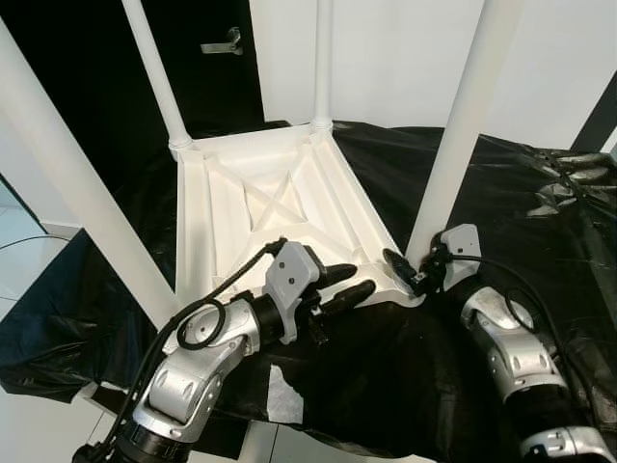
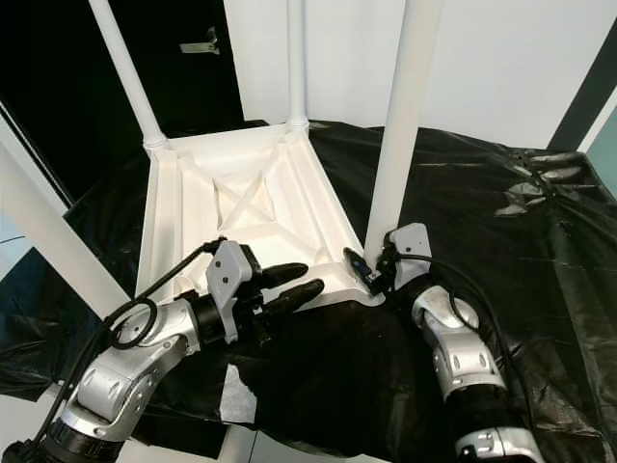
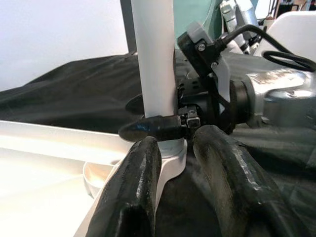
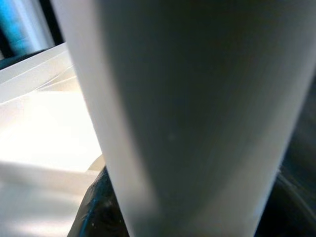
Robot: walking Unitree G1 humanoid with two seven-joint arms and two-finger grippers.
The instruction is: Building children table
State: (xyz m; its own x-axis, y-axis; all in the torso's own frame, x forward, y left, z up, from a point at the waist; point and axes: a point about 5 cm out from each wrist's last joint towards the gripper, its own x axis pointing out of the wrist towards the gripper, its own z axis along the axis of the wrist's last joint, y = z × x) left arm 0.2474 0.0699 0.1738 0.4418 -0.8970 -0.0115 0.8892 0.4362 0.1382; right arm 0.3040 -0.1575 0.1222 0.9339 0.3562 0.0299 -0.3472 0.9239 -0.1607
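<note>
A white children's table [image 1: 222, 207] lies upside down on a black cloth, its four legs pointing up. My right gripper [image 2: 371, 265] is shut on the base of the near-right leg [image 1: 463, 135], at the table's corner. The left wrist view shows one black finger [image 3: 153, 129] wrapped across that leg [image 3: 155, 59]. The same leg [image 4: 187, 108] stands very close in the right wrist view. My left gripper [image 1: 352, 282] is open, with nothing held. It hangs by the table's near edge, left of that corner, and its fingers [image 3: 133, 197] point at the leg's base.
The near-left leg [image 1: 77, 193] slants up across the left side. Two far legs [image 1: 154, 72] [image 1: 323, 58] rise at the back. Crumpled black cloth [image 1: 521, 193] covers the surface to the right. A white scrap [image 1: 284, 395] lies near the front edge. A dark door with a handle [image 1: 227, 43] is behind.
</note>
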